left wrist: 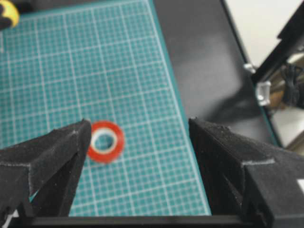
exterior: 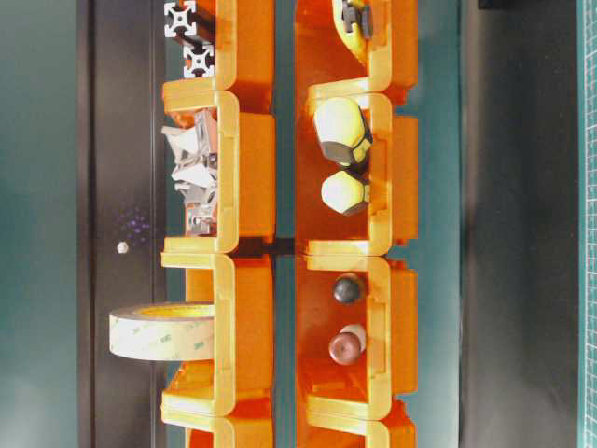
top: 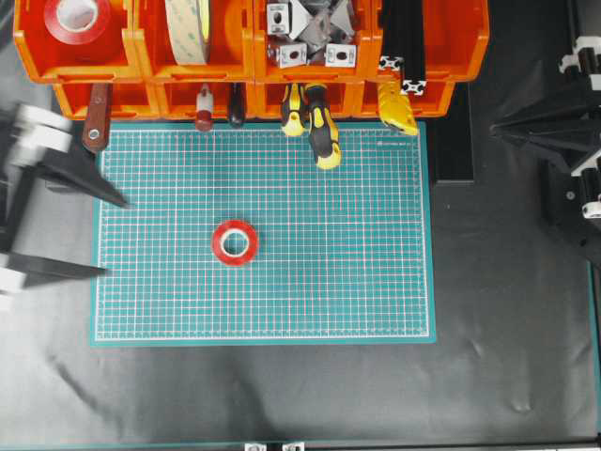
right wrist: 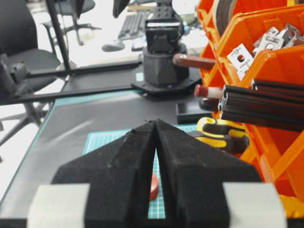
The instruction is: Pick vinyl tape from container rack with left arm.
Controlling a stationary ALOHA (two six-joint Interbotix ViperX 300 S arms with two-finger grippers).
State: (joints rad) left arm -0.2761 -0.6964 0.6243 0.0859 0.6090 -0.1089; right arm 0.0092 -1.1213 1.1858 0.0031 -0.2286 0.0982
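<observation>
Filling container rack (top: 150, 56): tape, brackets, tools

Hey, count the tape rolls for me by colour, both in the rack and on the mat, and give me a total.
Red tape: 2, the loose roll lying on the mat and the binned roll in the rack
Cream tape: 1, the cream roll in the next bin
Total: 3
</observation>
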